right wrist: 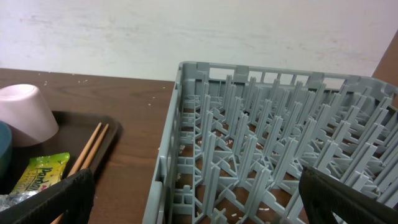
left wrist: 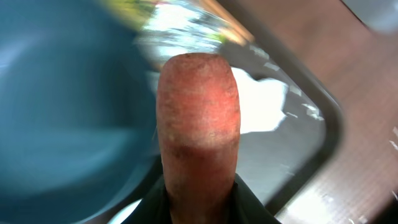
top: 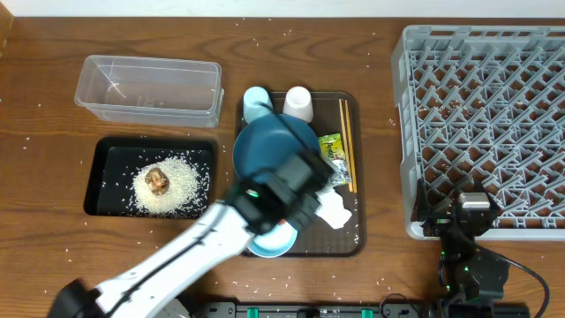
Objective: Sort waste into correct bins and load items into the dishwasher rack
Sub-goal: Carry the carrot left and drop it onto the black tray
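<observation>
Over the near half of the brown serving tray [top: 346, 240], the left claw [top: 309, 177] is clenched on the orange carrot [left wrist: 199, 118]. The carrot's blunt end is seen jutting out above the blue plate [top: 265, 141] and the white napkin [top: 335, 212]. Waste sorting is judged to be the step in hand. Left of the serving tray, the black tray [top: 110, 159] is loaded with rice [top: 185, 181] and a brown lump [top: 157, 179], so the carrot is probably to be lifted clear, carried there and let go. Right of the serving tray, the right claw [top: 474, 205] is held released at the grey rack [top: 494, 106].
</observation>
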Motion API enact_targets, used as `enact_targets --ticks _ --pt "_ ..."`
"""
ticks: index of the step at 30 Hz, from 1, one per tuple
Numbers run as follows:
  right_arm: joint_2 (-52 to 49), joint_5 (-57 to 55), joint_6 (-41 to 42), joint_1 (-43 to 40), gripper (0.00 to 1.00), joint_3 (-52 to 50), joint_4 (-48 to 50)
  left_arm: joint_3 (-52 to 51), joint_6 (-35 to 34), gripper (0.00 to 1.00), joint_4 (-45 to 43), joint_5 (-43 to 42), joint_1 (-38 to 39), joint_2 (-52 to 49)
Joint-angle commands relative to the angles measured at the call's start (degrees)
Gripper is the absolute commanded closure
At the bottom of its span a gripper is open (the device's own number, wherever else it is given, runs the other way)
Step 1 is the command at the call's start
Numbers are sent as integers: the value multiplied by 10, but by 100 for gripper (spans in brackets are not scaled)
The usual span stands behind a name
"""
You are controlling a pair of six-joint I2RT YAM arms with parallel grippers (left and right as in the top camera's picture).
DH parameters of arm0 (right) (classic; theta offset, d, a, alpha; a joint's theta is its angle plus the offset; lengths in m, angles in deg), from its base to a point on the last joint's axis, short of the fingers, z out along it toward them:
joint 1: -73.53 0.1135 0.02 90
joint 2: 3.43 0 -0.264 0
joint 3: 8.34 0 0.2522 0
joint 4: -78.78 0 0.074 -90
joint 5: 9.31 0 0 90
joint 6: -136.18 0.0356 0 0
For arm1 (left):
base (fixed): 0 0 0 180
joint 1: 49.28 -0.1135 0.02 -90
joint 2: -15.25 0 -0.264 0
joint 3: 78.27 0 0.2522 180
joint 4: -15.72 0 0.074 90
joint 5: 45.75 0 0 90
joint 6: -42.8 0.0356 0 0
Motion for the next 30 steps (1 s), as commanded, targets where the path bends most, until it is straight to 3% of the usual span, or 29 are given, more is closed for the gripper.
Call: enact_targets --ticks 1,8,15,22,30 --pt "1 -4 1 6 1 -1 -2 0 -31 81 14 4 -89 38" --pt "1 -4 1 6 1 -1 -2 -2 -136 82 19 2 -337 48" --pt "1 -4 1 6 1 -1 -2 -6 -254 81 20 -1 -526 16" --pt "1 -4 1 6 1 -1 -2 -7 -311 81 20 -62 -618 -45" --pt "1 -4 1 6 1 -1 -2 -7 -330 77 18 -74 -629 -93"
